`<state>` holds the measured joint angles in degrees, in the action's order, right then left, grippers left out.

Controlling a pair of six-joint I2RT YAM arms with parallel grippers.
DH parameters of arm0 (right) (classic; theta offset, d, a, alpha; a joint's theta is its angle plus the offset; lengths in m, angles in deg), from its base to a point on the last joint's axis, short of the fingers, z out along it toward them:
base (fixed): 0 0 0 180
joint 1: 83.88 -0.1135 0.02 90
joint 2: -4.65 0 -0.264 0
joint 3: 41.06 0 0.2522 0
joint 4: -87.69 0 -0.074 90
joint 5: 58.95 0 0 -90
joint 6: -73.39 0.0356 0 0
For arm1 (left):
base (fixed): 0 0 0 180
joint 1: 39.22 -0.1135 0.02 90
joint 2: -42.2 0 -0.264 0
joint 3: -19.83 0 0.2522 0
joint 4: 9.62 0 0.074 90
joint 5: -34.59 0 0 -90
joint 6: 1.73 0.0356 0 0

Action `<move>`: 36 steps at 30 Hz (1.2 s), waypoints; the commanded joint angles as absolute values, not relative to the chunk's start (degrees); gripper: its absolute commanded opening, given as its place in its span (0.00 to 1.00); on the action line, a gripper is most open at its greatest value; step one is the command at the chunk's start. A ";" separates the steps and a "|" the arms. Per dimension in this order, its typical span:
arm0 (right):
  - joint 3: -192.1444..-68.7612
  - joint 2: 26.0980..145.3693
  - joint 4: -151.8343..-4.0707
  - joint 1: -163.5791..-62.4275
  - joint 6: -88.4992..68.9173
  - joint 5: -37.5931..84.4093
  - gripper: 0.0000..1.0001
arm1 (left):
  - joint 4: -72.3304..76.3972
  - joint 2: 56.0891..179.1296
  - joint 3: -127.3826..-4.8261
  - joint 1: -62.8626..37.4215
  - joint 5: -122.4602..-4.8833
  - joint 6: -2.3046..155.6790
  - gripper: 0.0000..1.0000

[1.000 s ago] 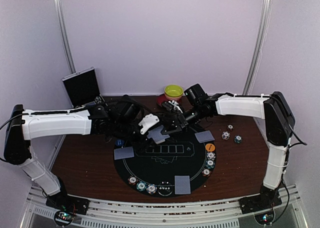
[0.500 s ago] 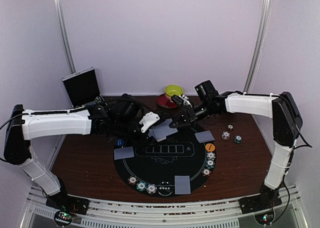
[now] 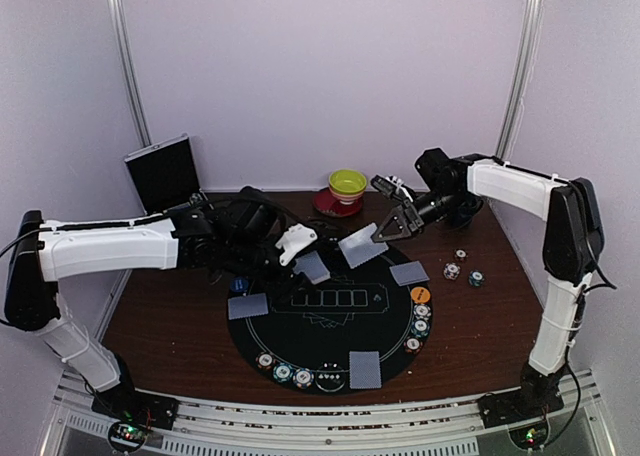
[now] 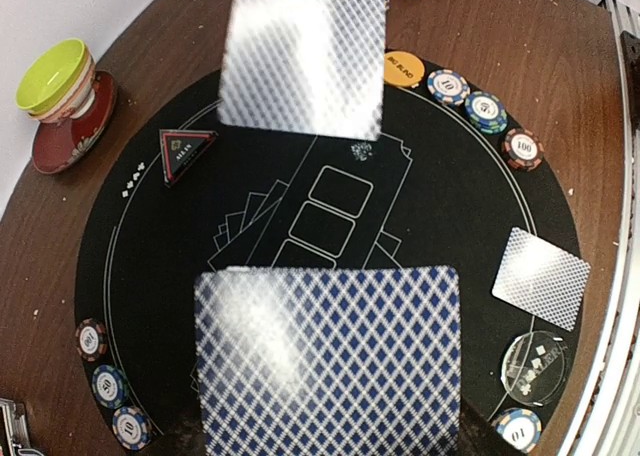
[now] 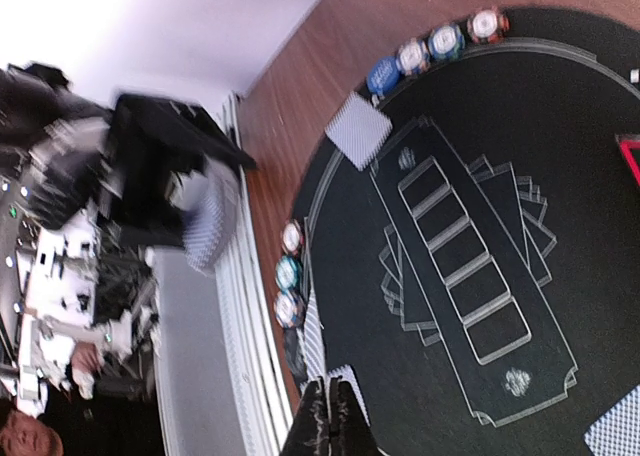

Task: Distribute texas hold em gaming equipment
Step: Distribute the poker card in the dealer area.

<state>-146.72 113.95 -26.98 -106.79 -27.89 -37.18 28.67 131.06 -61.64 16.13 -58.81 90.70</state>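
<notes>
My left gripper point(image 3: 302, 257) hovers over the back of the round black mat point(image 3: 330, 336), holding a deck of blue-backed cards point(image 3: 313, 267). That deck point(image 4: 330, 361) fills the bottom of the left wrist view and hides the fingers. To its right, above the mat's back edge, my right gripper point(image 3: 379, 234) is shut on a single card point(image 3: 358, 246), the card point(image 5: 318, 358) showing edge-on at its tips point(image 5: 331, 416). Three cards lie face down on the mat: left card point(image 3: 247, 306), right card point(image 3: 408, 273), near card point(image 3: 365, 368). Chips point(image 3: 420, 318) and an orange button point(image 3: 420, 294) line the mat's rim.
Three loose chips point(image 3: 463, 271) lie on the wood right of the mat. A yellow-green bowl point(image 3: 347, 184) on a red saucer stands at the back centre. The open lid of a silver-edged case stands at the back left. A red triangle marker point(image 4: 187, 153) sits on the mat.
The right gripper has pulled one card off the deck and carried it right and back, away from the left gripper. The left arm and its deck have stayed put.
</notes>
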 commanded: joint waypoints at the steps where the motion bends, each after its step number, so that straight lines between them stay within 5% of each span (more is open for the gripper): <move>1: -150.21 119.43 -0.85 -106.81 -52.05 -30.55 0.00 | 28.53 127.57 -62.74 16.40 -58.01 90.38 0.62; 20: -144.29 116.24 -0.69 -125.33 -58.27 -9.15 0.00 | 29.15 123.64 -58.67 16.40 -56.99 89.50 0.63; 36: -143.06 118.37 -0.70 -135.50 -59.43 -7.10 0.00 | 28.31 122.54 -57.92 16.42 -57.46 89.16 0.63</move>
<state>-142.61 118.54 -1.32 -134.49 -58.69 -8.28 30.77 124.20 -58.38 16.13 -57.32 89.85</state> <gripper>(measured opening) 0.010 0.628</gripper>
